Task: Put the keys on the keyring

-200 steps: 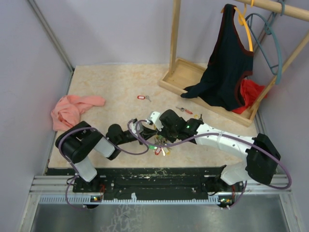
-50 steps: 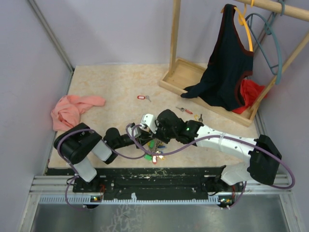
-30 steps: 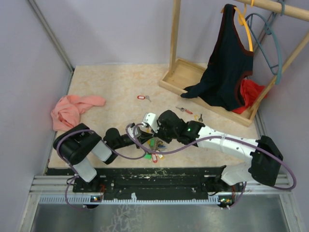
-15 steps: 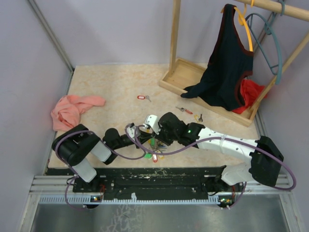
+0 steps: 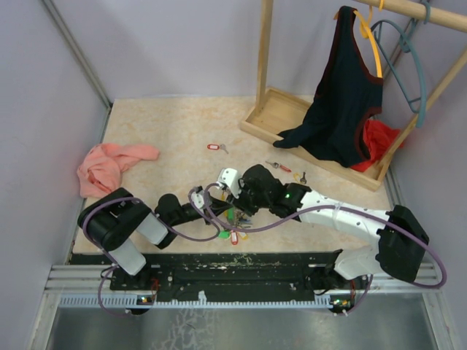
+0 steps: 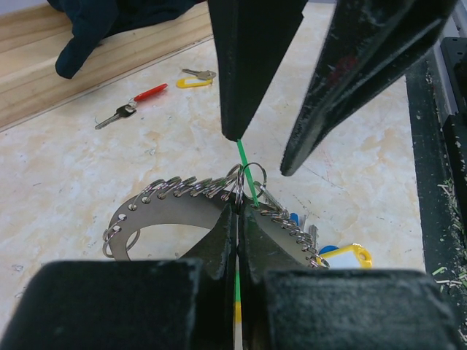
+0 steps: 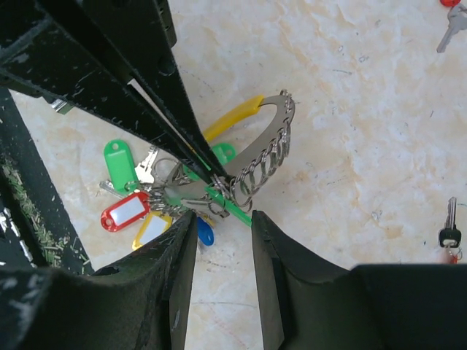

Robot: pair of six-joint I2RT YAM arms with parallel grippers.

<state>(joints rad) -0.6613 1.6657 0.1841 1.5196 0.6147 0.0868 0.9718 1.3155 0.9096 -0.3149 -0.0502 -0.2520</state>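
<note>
Your left fingers [image 6: 222, 244] are clenched on the wide silvery metal keyring band [image 6: 164, 213], with a thin green plastic tag [image 6: 248, 175] edge-on beside them. Your right fingers [image 6: 252, 65] stand apart, released, straddling that green tag just beyond the left pair. The keyring sits low over the beige marbled surface [image 6: 80, 164], and its bunch of green, red, yellow and blue tagged keys [image 7: 128, 211] lies beneath. Three loose keys [image 6: 149, 92], red-headed, black-headed and yellow-tagged, lie well apart from it, near the wooden rack base [image 6: 36, 80]

L wrist: keyring [image 6: 146, 211] near arc hidden behind left gripper [image 6: 238, 213] fingers. R wrist: red-head key [image 7: 452, 25] cut by top edge.
</note>
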